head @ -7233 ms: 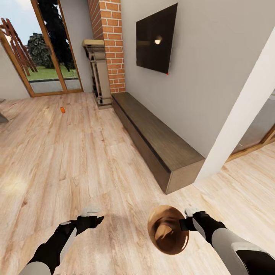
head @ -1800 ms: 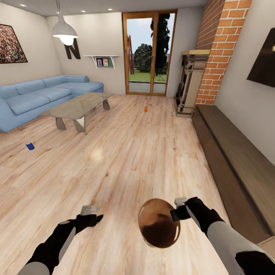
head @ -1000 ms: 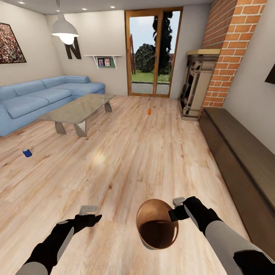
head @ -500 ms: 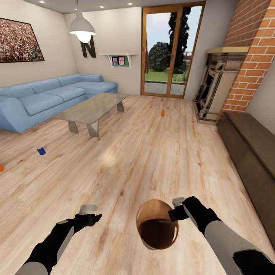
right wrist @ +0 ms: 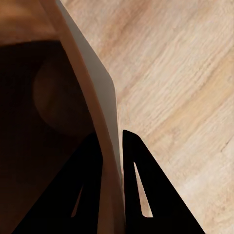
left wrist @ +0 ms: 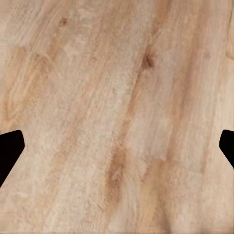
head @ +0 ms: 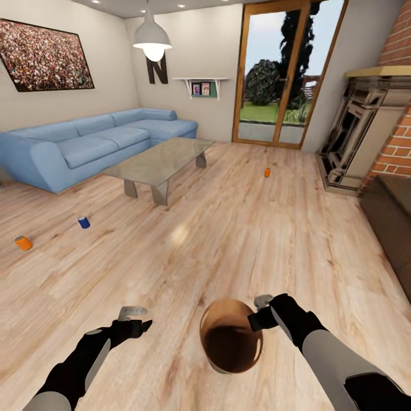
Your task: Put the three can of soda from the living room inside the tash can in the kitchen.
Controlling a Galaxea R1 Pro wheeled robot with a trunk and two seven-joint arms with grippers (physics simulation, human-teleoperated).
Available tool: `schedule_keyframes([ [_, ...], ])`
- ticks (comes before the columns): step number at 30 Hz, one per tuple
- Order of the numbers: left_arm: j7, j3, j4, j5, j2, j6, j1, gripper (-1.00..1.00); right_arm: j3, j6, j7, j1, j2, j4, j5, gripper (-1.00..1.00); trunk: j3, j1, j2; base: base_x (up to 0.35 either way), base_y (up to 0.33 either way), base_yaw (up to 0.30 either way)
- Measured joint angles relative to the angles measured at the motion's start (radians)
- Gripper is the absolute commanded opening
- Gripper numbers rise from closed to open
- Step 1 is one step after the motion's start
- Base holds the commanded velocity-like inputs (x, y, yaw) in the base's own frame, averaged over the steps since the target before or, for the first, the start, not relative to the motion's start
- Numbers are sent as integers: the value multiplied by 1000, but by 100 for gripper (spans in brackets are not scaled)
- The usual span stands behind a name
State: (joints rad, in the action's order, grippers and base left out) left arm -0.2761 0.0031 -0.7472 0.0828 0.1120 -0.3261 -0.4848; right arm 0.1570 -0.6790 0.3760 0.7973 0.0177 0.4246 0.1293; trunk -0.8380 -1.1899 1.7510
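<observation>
The right gripper (head: 258, 311) pinches the rim of the trash can (head: 231, 342), whose glossy brown inside holds nothing. The left gripper (head: 137, 317) hangs spread over the wood floor (head: 240, 240). Farther off on the floor lie an orange can (head: 23, 242), a blue can (head: 84, 222) and another orange can (head: 266, 172), the last one over towards the glass door.

One large dark letter "N" (head: 156, 69) hangs on the pale back wall, partly behind the white pendant lamp (head: 152, 40) and just beside the small wall shelf (head: 201, 83); the shelf's two framed pictures are too small to read
</observation>
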Motion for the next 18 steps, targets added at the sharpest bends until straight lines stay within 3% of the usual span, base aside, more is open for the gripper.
schedule_keyframes([
  [12,0,0,-1,0,0,2,0,100,0,0,0,0,-7,0,1,-100,-4,0,0,300,132,99],
  [18,0,0,-1,0,0,2,0,100,0,0,0,0,-13,0,-1,-100,-4,0,0,300,132,188],
])
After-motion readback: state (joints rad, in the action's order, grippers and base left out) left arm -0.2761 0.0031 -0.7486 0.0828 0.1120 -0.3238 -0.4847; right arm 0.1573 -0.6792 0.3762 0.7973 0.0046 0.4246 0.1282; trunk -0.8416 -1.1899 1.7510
